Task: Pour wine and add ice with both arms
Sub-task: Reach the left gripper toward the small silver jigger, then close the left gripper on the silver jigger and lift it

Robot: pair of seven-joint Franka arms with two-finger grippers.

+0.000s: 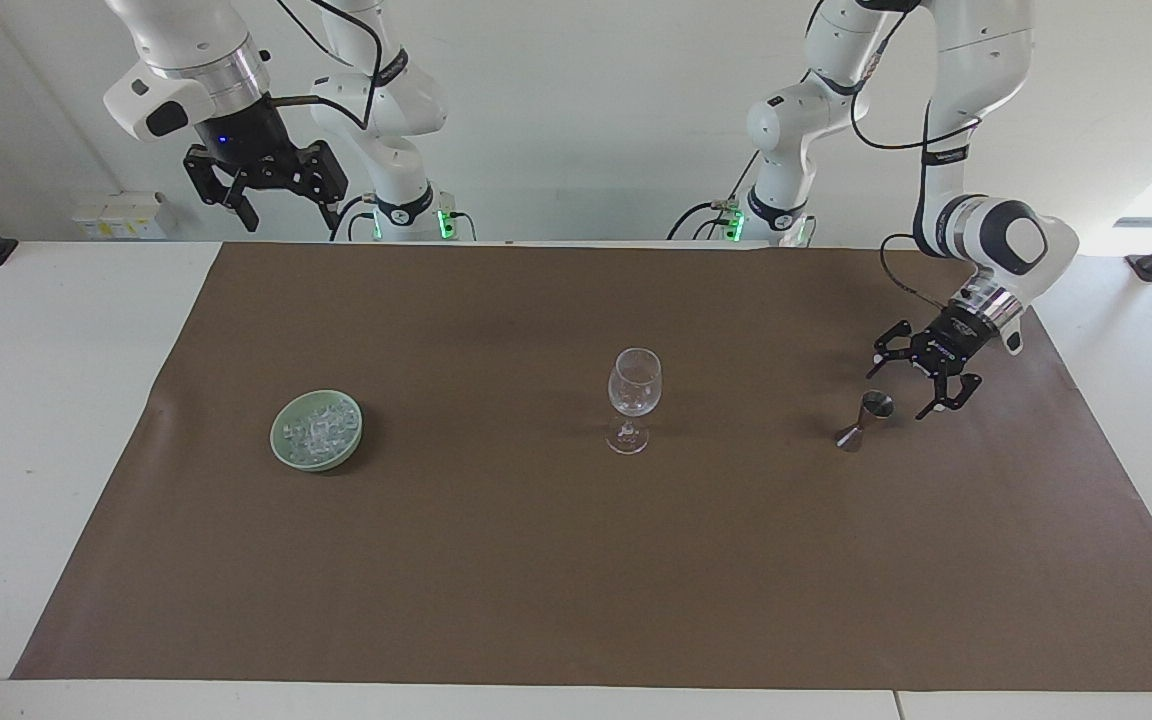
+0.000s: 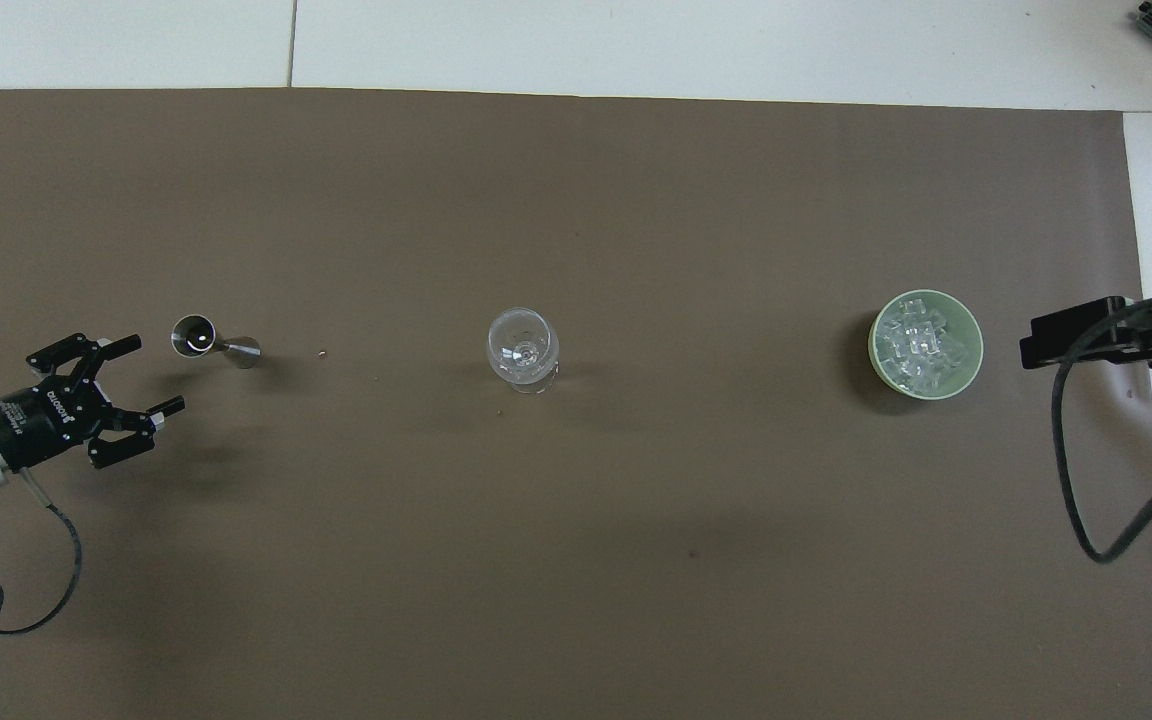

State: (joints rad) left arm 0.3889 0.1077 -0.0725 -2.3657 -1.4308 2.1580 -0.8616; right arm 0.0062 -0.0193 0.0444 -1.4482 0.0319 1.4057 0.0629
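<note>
A clear wine glass [image 1: 633, 395] [image 2: 523, 350] stands upright mid-mat with nothing in it. Toward the left arm's end stands a small metal jigger [image 1: 866, 420] [image 2: 214, 340]. No wine shows; what the jigger holds I cannot tell. My left gripper [image 1: 898, 392] [image 2: 158, 373] hovers low just beside the jigger, open, a small gap away from it. The ice [image 1: 318, 428] [image 2: 924, 342] lies heaped in a pale green bowl [image 1: 273, 437] [image 2: 873, 350] toward the right arm's end. My right gripper [image 1: 286, 213] waits high up, open and holding nothing; in the overhead view only part of it [image 2: 1086, 335] shows beside the bowl.
A brown mat [image 1: 536, 580] [image 2: 576, 550] covers most of the white table. Glass, jigger and bowl stand in one row across it, well apart. A black cable [image 2: 1076, 480] hangs from the right arm.
</note>
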